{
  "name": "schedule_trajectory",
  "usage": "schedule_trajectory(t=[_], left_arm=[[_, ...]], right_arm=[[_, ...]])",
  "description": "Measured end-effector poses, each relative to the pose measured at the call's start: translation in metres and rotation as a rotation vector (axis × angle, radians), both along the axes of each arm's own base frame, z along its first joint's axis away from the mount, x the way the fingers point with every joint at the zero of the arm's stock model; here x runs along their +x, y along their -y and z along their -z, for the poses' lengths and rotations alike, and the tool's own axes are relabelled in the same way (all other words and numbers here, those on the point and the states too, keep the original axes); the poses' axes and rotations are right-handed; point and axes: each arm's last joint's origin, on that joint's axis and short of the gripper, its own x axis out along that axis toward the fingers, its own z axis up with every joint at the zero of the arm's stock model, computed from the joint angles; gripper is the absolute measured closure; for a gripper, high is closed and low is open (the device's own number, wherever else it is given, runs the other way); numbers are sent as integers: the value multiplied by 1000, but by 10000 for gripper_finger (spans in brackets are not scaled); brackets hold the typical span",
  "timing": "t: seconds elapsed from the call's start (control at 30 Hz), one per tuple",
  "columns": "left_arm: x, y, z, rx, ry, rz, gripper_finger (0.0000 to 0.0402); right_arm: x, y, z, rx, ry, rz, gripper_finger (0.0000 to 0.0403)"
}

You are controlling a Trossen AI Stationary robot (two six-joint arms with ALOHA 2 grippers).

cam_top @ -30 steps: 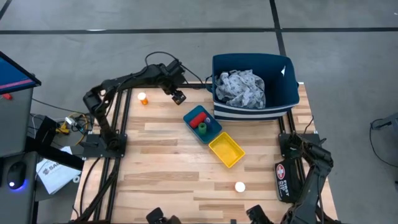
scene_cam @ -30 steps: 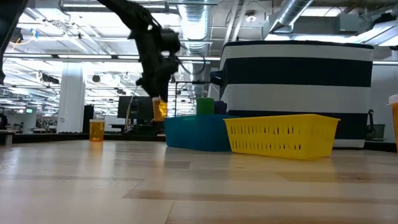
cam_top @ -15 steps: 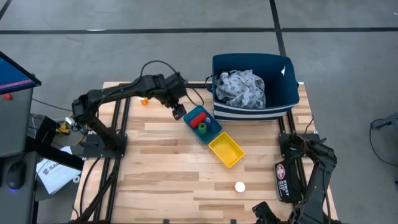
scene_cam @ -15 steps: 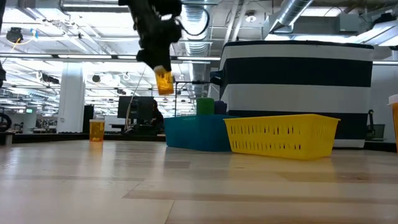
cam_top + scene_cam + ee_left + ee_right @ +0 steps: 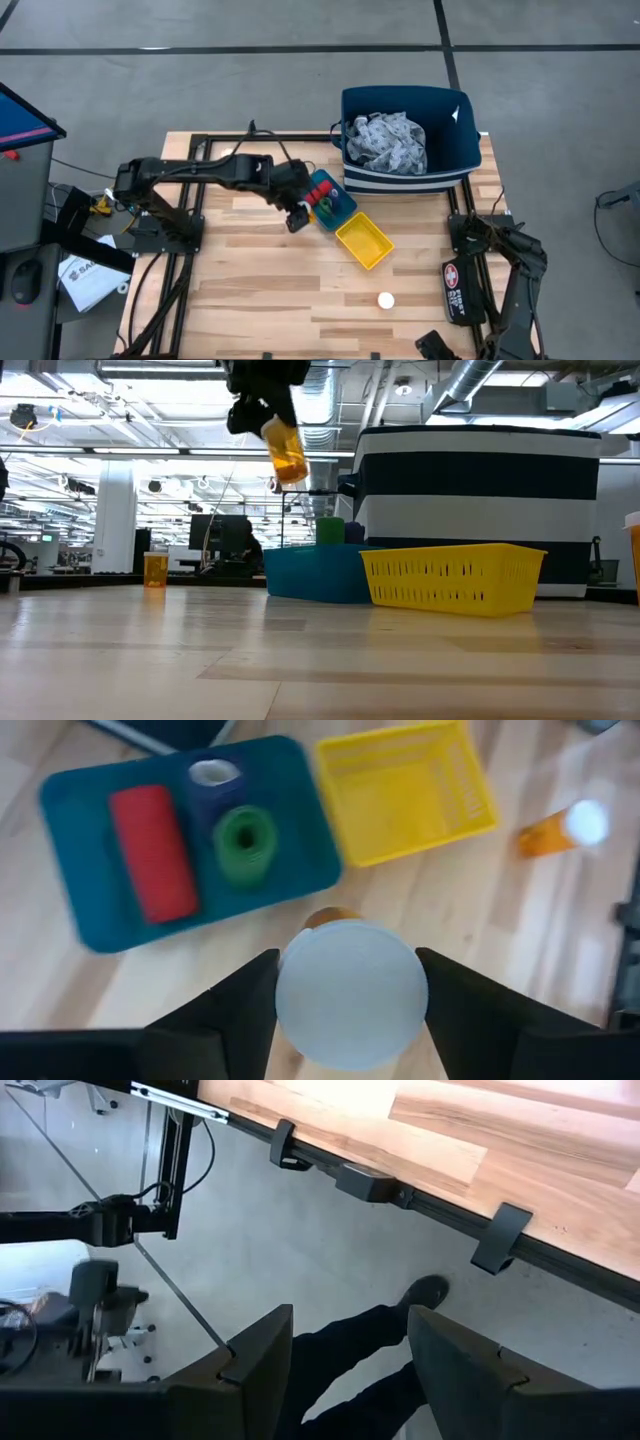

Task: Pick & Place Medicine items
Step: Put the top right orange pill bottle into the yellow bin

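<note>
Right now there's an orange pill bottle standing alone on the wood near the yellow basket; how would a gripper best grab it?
The orange pill bottle stands upright, clear of the yellow basket. Come straight down and close the fingers across its round orange body, not its white cap.

High view straight down; low view level across table; both share blue tray point(image 5: 322, 200) point(image 5: 315, 573).

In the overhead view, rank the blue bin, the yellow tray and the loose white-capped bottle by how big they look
1. blue bin, largest by far.
2. yellow tray.
3. loose white-capped bottle, smallest; only its cap shows from above.
</note>
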Motion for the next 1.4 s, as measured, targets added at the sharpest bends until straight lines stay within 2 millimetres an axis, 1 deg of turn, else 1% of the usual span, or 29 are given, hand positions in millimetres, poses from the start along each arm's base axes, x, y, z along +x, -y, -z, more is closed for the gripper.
schedule_trajectory(t=[0.17,0.3,0.4,0.5,0.53,0.63,0.73,0.87,0.97,1.1,1.2,1.4], left_arm=[[8,12,-5,-39,97,-2,193],[12,13,-8,-63,148,-6,188],[18,15,-7,-83,183,8,188],[26,22,-5,-121,209,42,191],[28,25,-2,-131,194,54,191],[37,36,1,-149,174,95,189],[44,46,0,-137,182,140,188],[55,49,4,-129,177,165,187],[64,49,5,-110,198,181,187],[80,50,16,-85,184,210,189],[92,51,24,-57,175,240,188],[108,51,39,-8,159,268,189]], right_arm=[[-6,-2,0,-10,-4,-16,207],[-10,-4,0,-10,-5,-25,207],[-12,-4,1,-17,-8,-29,207],[-12,-3,1,-31,-14,-28,207],[-12,-2,1,-40,-16,-26,207],[-7,7,0,-77,-24,-3,207],[1,21,-3,-136,-31,36,207],[10,42,-8,-220,-54,83,207],[11,56,-14,-256,-75,101,207],[10,70,-21,-296,-96,118,207],[11,74,-23,-303,-100,125,207],[12,75,-23,-303,-105,129,207]])
